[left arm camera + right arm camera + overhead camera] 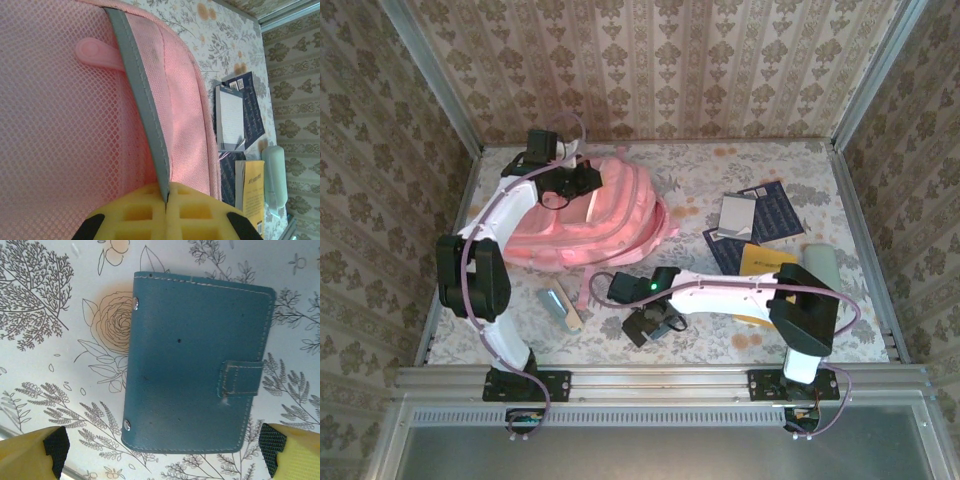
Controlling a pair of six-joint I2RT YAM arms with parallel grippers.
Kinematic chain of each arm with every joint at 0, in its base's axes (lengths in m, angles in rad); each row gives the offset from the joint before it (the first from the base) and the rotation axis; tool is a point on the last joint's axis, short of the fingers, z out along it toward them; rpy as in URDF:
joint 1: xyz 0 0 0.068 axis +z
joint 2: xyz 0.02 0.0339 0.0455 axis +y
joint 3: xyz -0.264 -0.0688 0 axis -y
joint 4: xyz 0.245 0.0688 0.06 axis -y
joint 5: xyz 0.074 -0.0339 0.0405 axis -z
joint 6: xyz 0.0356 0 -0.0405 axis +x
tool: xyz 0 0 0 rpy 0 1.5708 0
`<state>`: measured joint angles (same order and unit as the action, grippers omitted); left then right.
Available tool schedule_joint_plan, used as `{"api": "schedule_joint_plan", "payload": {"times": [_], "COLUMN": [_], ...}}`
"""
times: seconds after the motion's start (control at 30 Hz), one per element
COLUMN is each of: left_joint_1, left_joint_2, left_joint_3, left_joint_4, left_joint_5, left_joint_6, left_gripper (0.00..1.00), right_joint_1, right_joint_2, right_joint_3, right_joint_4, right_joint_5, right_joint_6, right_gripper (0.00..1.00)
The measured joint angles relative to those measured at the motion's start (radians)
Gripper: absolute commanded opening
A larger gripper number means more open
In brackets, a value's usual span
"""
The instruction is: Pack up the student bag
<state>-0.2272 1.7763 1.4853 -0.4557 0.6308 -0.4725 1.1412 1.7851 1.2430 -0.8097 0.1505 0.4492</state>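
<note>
At the student bag (60, 125), left jaws pinch its grey trim (143, 115); right jaws gape over a blue wallet (195, 365)

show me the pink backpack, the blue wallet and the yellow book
pink backpack (620, 215), top view, middle of its ribbed front
blue wallet (190, 365), right wrist view, centre of its cover
yellow book (767, 262), top view, exposed cover

Floral-print worktop (740, 170) carried: pink student bag (610, 220) at left rear; teal wallet (195, 365) front centre; dark blue booklets (790, 210), yellow book (765, 262), pale green case (823, 262) at right; small grey item (558, 303) front left.
</note>
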Motion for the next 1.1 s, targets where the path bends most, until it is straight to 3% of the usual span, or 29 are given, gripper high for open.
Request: {"api": "schedule_joint_plan", "payload": {"times": [0.33, 0.57, 0.73, 1.1], "left_joint_1": [-0.002, -0.002, -0.003, -0.009], "left_joint_2": [-0.003, -0.005, -0.005, -0.005], "left_joint_3": [-0.027, -0.027, -0.027, -0.015], "left_joint_4": [0.037, 0.037, 0.037, 0.016], "left_joint_5": [0.020, 0.019, 0.019, 0.019], "left_joint_6": [-0.006, -0.006, -0.005, 0.006], "left_gripper": [0.00, 0.00, 0.00, 0.00], "right_joint_1": [-0.027, -0.059, -0.093, -0.109], "right_joint_2": [0.097, 0.110, 0.093, 0.025], "right_joint_3": [0.004, -0.013, -0.044, -0.115], "right_joint_4": [-0.008, 0.028, 0.063, 0.107], "right_joint_5": [0.024, -0.052, -0.113, -0.078], "right_joint_6": [0.053, 0.052, 0.053, 0.073], "right_gripper": [1.00, 0.99, 0.88, 0.80]}}
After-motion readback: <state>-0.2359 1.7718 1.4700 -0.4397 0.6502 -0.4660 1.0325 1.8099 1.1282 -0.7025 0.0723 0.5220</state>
